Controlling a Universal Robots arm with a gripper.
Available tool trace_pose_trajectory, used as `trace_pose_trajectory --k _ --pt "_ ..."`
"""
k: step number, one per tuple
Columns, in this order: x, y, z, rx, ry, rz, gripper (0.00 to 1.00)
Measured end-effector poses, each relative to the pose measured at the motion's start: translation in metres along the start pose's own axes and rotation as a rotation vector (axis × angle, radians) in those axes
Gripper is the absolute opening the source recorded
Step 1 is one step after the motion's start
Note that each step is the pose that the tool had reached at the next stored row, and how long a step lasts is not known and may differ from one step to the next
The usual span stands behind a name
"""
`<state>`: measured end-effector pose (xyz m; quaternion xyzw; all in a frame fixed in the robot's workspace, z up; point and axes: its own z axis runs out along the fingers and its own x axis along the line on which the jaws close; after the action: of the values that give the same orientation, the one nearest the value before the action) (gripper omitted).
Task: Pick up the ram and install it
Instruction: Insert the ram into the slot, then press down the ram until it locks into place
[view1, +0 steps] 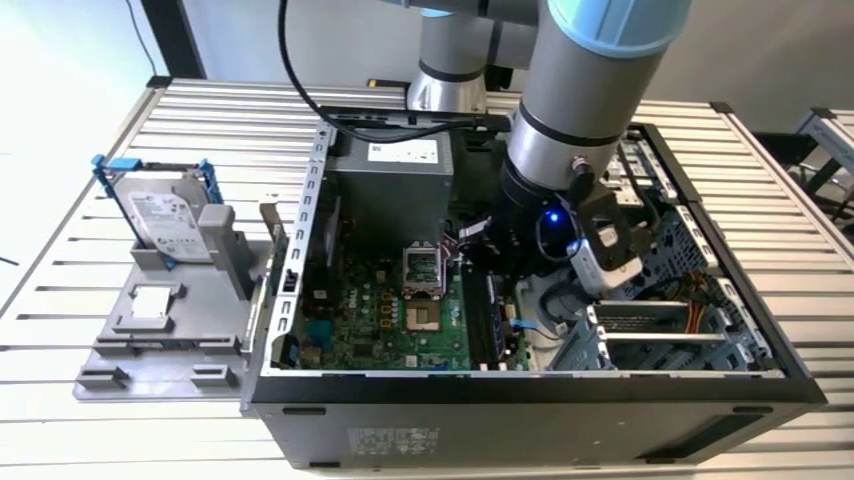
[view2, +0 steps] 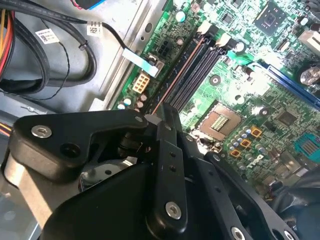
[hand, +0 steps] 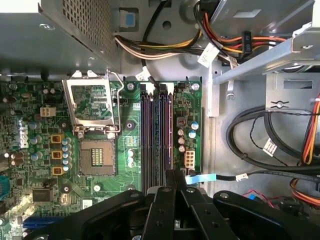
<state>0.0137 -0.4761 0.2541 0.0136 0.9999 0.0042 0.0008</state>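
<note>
A slatted metal table (view1: 160, 400) bears an open computer case (view1: 534, 400) and a grey fixture tray (view1: 147, 340).

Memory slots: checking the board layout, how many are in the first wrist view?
4 memory slots, side by side on the motherboard beside the processor socket; one end of each is hidden behind the gripper.

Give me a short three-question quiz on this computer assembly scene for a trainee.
1. True or false: the hard drive stands outside the computer case.
2. Short answer: on which side of the exterior view does the small square chip lie?
3. Pick one: the tool is nearest to A) the memory slots, B) the hard drive, C) the small square chip.

Key: 1 true. 2 the exterior view's left, outside the case. 3 A.
</note>
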Motion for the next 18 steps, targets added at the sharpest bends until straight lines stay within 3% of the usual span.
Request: trace_pose_trajectory --k 6,9,18 --pt "0.0 0.0 0.0 0.0137 -0.0004 0.0 0.0" --pt "0.0001 0.0 0.0 0.0149 -0.0003 -0.009 0.0" --pt "0.0001 0.0 0.0 0.0147 -0.0003 -0.163 0.0"
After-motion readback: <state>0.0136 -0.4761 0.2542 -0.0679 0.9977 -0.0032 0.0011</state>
